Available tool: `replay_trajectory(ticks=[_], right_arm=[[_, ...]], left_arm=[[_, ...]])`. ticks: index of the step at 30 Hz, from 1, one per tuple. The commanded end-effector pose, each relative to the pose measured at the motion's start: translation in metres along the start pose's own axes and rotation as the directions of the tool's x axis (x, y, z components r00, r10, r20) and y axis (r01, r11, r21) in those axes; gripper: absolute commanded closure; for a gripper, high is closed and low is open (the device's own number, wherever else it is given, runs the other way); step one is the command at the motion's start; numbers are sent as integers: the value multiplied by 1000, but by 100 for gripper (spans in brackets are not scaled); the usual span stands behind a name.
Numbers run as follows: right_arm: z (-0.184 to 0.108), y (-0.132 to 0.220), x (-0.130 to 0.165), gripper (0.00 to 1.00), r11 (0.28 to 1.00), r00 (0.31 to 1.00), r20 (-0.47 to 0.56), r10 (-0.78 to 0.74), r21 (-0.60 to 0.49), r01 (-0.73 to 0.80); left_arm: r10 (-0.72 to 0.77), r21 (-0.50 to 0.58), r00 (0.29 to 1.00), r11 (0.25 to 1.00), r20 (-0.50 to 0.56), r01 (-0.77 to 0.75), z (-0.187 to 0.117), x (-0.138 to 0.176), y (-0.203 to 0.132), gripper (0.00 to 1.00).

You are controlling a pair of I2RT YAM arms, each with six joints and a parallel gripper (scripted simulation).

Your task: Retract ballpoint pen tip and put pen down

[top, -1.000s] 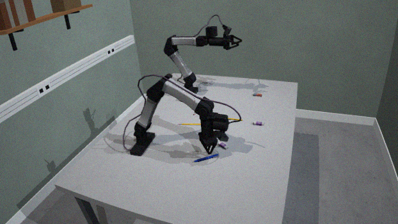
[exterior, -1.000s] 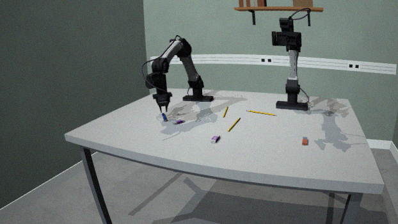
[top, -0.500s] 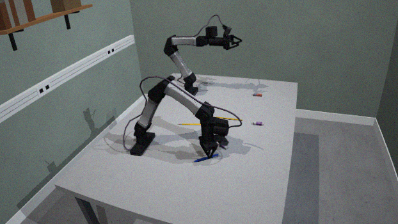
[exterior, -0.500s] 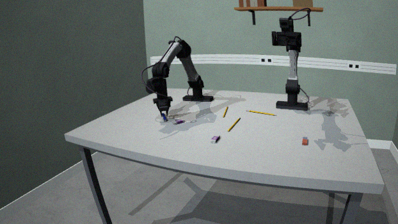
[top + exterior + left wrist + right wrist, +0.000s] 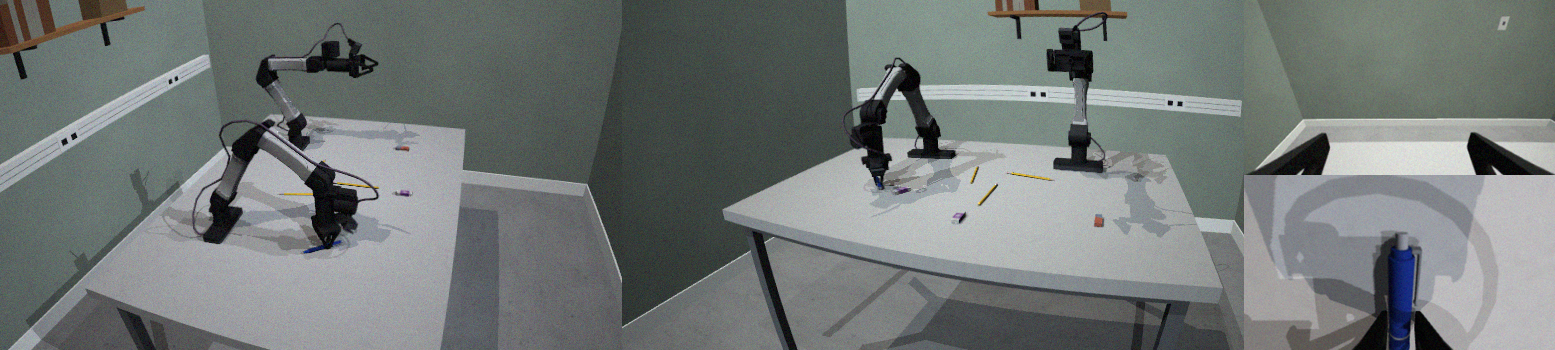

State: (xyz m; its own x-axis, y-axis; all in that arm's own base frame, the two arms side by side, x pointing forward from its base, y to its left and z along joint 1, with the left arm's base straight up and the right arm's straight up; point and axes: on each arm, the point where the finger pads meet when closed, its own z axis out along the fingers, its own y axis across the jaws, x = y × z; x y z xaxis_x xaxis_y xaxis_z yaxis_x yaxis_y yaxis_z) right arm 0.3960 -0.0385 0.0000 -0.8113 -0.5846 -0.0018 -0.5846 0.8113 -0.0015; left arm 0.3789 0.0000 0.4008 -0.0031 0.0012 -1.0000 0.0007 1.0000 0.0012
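Observation:
The blue ballpoint pen [image 5: 312,249] [image 5: 879,183] [image 5: 1401,280] lies on the table [image 5: 280,295] [image 5: 822,200]. The right wrist view shows its grey push button sticking out at the far end, with the clip on the right side. The writing tip is outside that view, and too small to judge in the top and exterior views. My right gripper [image 5: 328,245] [image 5: 1401,318] points down with its fingers close together astride the pen's barrel. Narrow gaps show between fingers and pen. My left gripper [image 5: 374,67] [image 5: 1399,139] is wide open and empty, high above the table's other end.
A purple and white eraser [image 5: 902,190] lies beside the right gripper. Another eraser [image 5: 403,193] [image 5: 959,217] and a red-orange one [image 5: 402,148] [image 5: 1098,220] lie farther away. Three yellow pencils [image 5: 1030,176] [image 5: 988,194] [image 5: 974,175] lie between the arms.

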Motion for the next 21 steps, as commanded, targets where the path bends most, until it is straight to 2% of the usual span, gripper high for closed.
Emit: replay_trajectory(ticks=[1, 21], right_arm=[[2, -1, -3, 81, 1000, 1000, 1, -11, 9, 11], [2, 0, -2, 82, 1000, 1000, -2, -11, 7, 11]], left_arm=[[-7, 0, 1000, 1000, 20, 7, 1, -9, -2, 0], [-7, 0, 1000, 1000, 20, 7, 1, -9, -2, 0]])
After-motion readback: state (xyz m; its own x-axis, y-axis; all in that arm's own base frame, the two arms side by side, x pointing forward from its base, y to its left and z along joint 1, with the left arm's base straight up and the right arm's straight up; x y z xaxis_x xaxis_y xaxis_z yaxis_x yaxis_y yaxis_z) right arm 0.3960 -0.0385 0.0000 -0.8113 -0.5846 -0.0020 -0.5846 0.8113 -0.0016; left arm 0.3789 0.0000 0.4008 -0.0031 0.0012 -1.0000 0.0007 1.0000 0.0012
